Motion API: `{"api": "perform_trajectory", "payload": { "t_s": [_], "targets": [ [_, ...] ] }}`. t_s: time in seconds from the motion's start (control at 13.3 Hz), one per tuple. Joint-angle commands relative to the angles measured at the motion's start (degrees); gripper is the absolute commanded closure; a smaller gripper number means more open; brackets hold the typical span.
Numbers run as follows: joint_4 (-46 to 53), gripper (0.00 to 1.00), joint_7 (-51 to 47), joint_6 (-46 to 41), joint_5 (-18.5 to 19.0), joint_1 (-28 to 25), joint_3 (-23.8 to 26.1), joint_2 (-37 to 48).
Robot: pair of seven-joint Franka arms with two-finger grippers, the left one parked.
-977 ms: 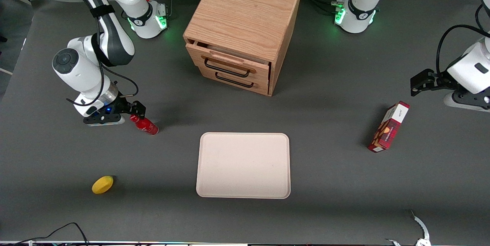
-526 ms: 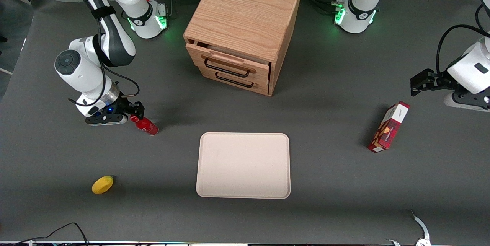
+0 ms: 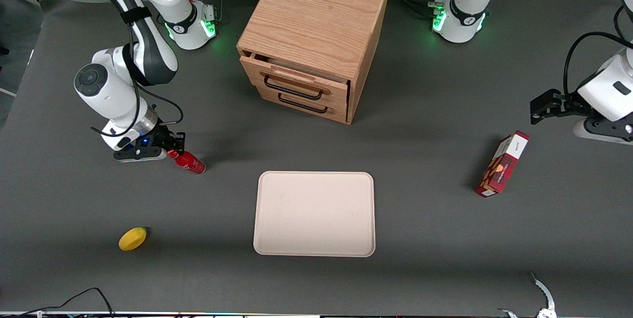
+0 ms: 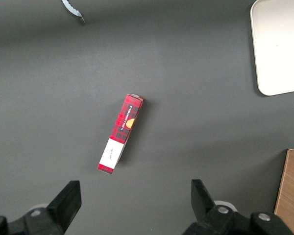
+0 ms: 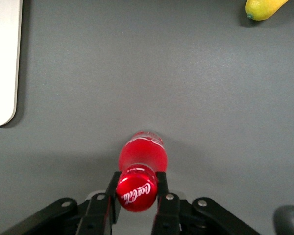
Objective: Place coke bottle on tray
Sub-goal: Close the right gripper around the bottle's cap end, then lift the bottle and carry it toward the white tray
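Two containers stand out in the front view: the tray (image 3: 314, 214), lying flat on the dark surface (image 3: 425, 239) with nothing on it, and the wooden drawer cabinet (image 3: 313, 36), farther from the camera than the tray, its top drawer (image 3: 292, 78) pulled out a little, though what it holds cannot be seen. The coke bottle (image 3: 188, 161) stands on the surface toward the working arm's end, apart from the tray and slightly farther from the camera than the tray's nearest rim, leaning in this view with its cap up at the tool (image 3: 174, 151). The tool is low over the bottle's top, its dark fingers on either side of the neck. A lemon (image 3: 132, 238) lies nearer the camera than the bottle, and a red-and-white carton (image 3: 502, 163) sits toward the parked arm's end. In the right wrist view, the bottle (image 5: 141, 159) is seen from above, its red cap (image 5: 136, 190) with white lettering sitting between the two fingers (image 5: 112, 192), which are closed in against the neck just under the cap; the bottle's base looks to rest on the surface. A rounded corner of the tray (image 5: 2, 63) and part of the lemon (image 5: 263, 8) also show. In the left wrist view, the carton (image 4: 120, 133) lies flat on the surface, with a bare corner of the tray (image 4: 279, 46) and an edge of the cabinet (image 4: 290, 191) in sight.
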State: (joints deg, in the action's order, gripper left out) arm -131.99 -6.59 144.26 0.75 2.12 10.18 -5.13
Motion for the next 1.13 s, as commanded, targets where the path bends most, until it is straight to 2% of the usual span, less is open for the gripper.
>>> {"api": "perform_trajectory", "payload": {
  "t_s": [0.0, 0.15, 0.6, 0.83, 1.05],
  "targets": [
    [-0.29, 1.0, -2.19, -0.37, 0.92, 0.17, 0.63, 2.49],
    [3.39, 1.0, -1.85, -7.11, 0.92, 0.25, 0.63, 3.98],
    [29.82, 1.0, -2.28, -36.55, 0.92, 0.69, 0.63, 3.47],
    [40.91, 1.0, -2.46, -45.62, 0.92, 0.35, 0.63, 1.01],
    [45.5, 1.0, -6.31, -46.96, 0.92, -1.4, 0.8, -1.8]
  ]
}}
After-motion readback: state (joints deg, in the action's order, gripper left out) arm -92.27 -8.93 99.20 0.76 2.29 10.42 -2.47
